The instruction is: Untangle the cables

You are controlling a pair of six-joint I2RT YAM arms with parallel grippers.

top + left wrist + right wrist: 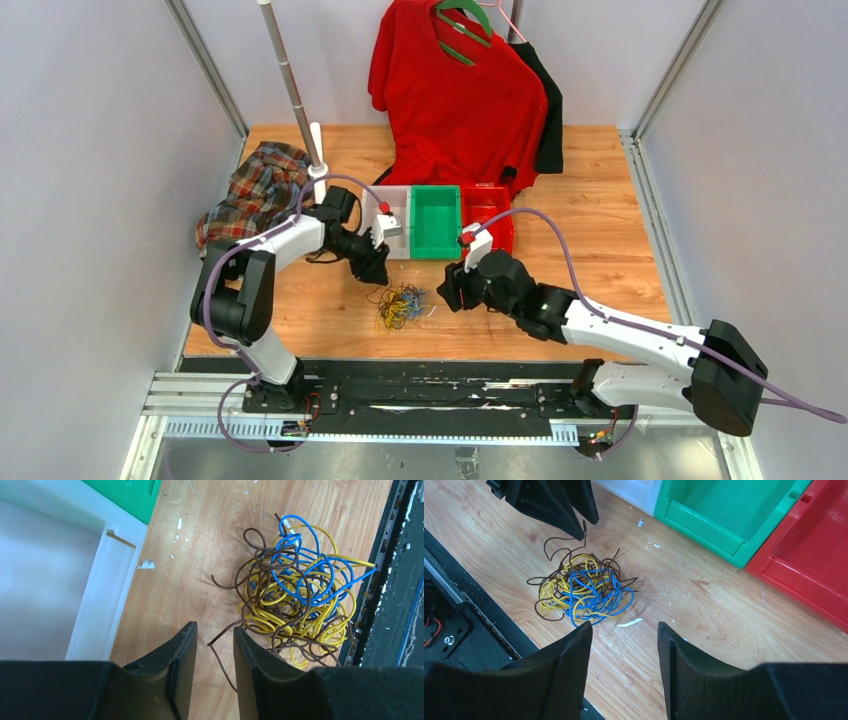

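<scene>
My right gripper is half open and empty, just short of the cables. They are thin, glossy brown, yellow and blue loops, knotted too densely for me to trace, on the scuffed wooden table. My left gripper is narrowly parted around one brown end, not pinching it. Beyond sits a smooth plastic green bin, cropped.

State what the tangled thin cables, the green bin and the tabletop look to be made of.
Tangle of thin brown, yellow and blue cables: smooth, slightly glossy plastic-looking insulation, holding springy curls; the core is unseen. Green rectangular bin: moulded plastic, uniform colour, soft sheen. Light brown tabletop: wood or wood-look laminate, visible grain, scuffed.
</scene>
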